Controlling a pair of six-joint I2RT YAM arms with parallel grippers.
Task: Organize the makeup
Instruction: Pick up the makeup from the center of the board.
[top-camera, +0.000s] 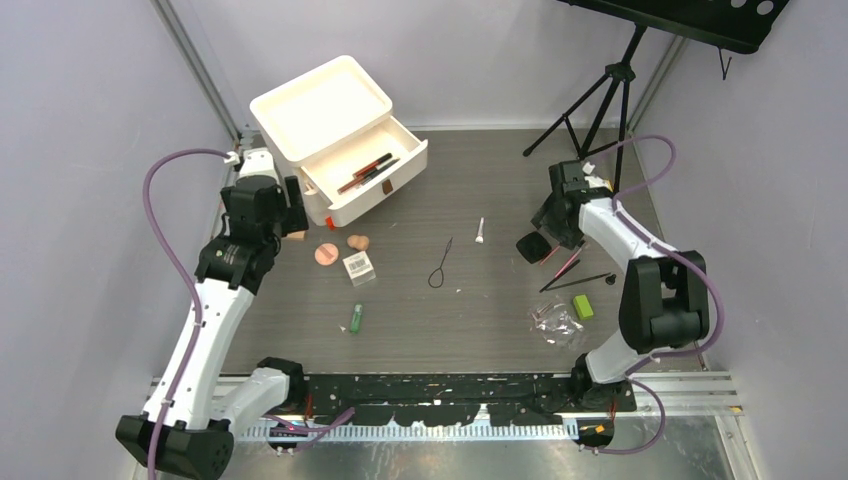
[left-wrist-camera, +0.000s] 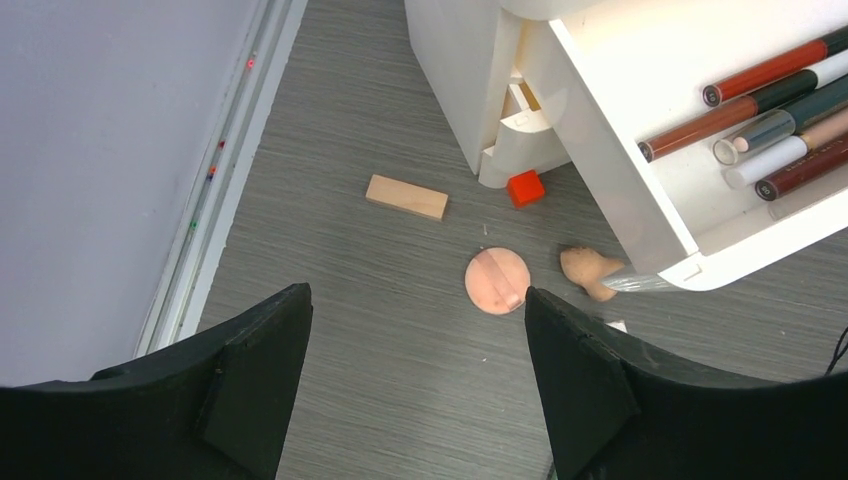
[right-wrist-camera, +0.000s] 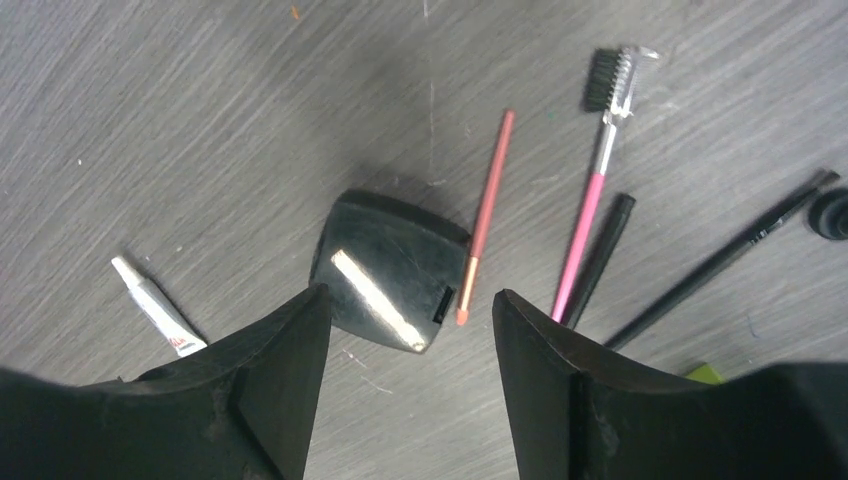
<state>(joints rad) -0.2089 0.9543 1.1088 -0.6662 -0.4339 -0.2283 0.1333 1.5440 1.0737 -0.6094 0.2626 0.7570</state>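
Observation:
The white drawer box (top-camera: 322, 108) stands at the back left, its open drawer (left-wrist-camera: 690, 225) holding several lip-makeup tubes. My left gripper (left-wrist-camera: 415, 340) hangs open over bare table, just short of the pink round puff (left-wrist-camera: 497, 281) and a peach sponge (left-wrist-camera: 590, 272). A clear barcoded box (top-camera: 359, 266) and a green tube (top-camera: 356, 318) lie nearer the middle. My right gripper (right-wrist-camera: 410, 320) is open and empty, low over the black compact (right-wrist-camera: 390, 270). Beside the compact lie a red pencil (right-wrist-camera: 485, 215), a pink brush (right-wrist-camera: 590, 215), a black pencil (right-wrist-camera: 720, 262) and a white tube (right-wrist-camera: 155, 305).
A wooden block (left-wrist-camera: 406, 196) and a small red cube (left-wrist-camera: 525, 187) lie by the box's base. A black wire loop (top-camera: 441, 268) is mid-table. A green block (top-camera: 583, 307) and crumpled clear plastic (top-camera: 556, 322) sit near the right arm. A tripod (top-camera: 600, 100) stands at the back right.

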